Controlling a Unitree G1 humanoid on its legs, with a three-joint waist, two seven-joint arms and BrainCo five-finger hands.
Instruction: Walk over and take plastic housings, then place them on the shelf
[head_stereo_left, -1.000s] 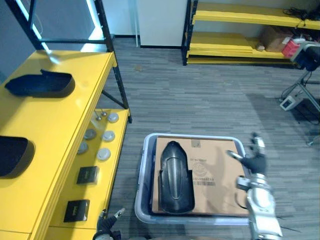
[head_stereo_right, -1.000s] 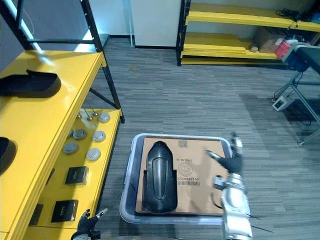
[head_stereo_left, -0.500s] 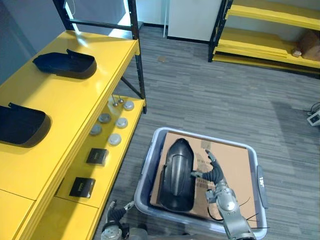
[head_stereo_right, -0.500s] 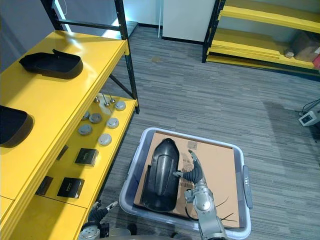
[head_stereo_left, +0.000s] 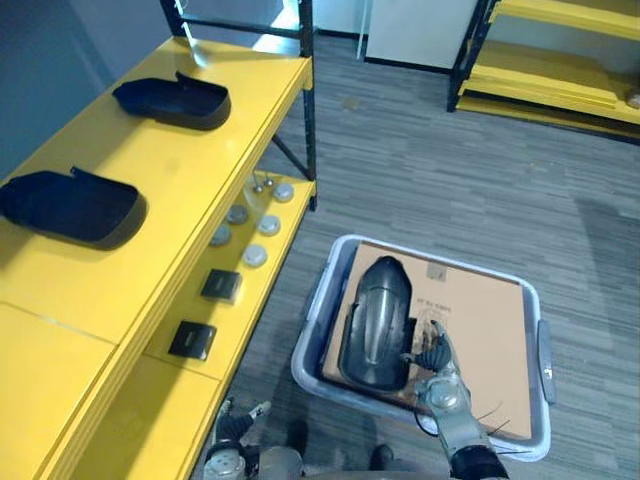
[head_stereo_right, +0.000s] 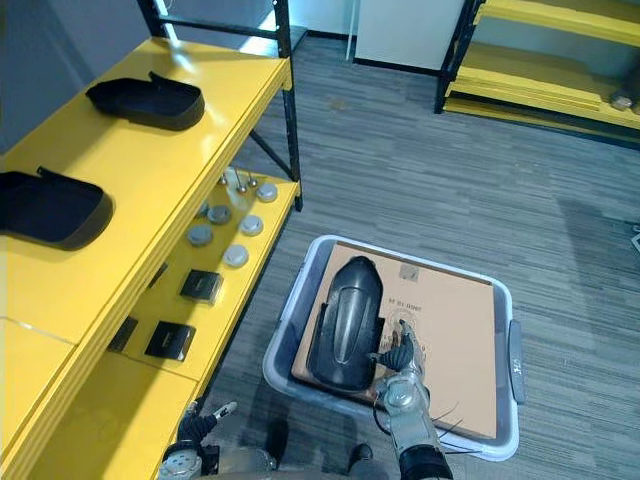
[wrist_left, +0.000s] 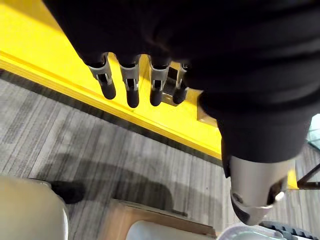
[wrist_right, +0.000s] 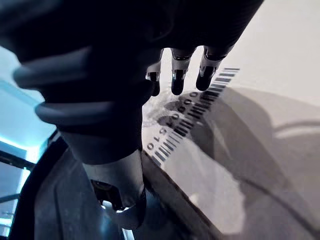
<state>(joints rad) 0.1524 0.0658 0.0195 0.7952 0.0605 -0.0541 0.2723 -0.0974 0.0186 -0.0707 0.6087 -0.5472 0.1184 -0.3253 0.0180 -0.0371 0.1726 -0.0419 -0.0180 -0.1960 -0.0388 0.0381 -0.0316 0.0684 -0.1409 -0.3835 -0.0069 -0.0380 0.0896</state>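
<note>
Housings lie in two places. One black plastic housing (head_stereo_left: 375, 322) rests lengthwise on a sheet of cardboard (head_stereo_left: 480, 330) inside a grey bin (head_stereo_left: 310, 335) on the carpeted floor. Two more dark housings (head_stereo_left: 172, 100) (head_stereo_left: 72, 205) sit well apart from each other on the top of the yellow shelf (head_stereo_left: 200, 190) to the robot's left.

The right hand (head_stereo_left: 433, 352) hovers over the cardboard, just beside the near right edge of the housing in the bin. In the right wrist view its fingers (wrist_right: 177, 75) reach out straight above the printed barcode, and its thumb (wrist_right: 117, 195) points down next to the housing's dark rim. The hand is released and grasps nothing – whether the thumb touches the housing cannot be told.

The left hand (head_stereo_left: 236, 424) hangs low by the front of the shelf, near the floor. In the left wrist view its fingers (wrist_left: 132, 87) are straight and relaxed, empty, with the yellow edge of the lower shelf level past them.

On that lower level lie several round grey discs (head_stereo_left: 255, 255) and at least four flat black boxes (head_stereo_left: 221, 285) (head_stereo_left: 192, 340).
</note>
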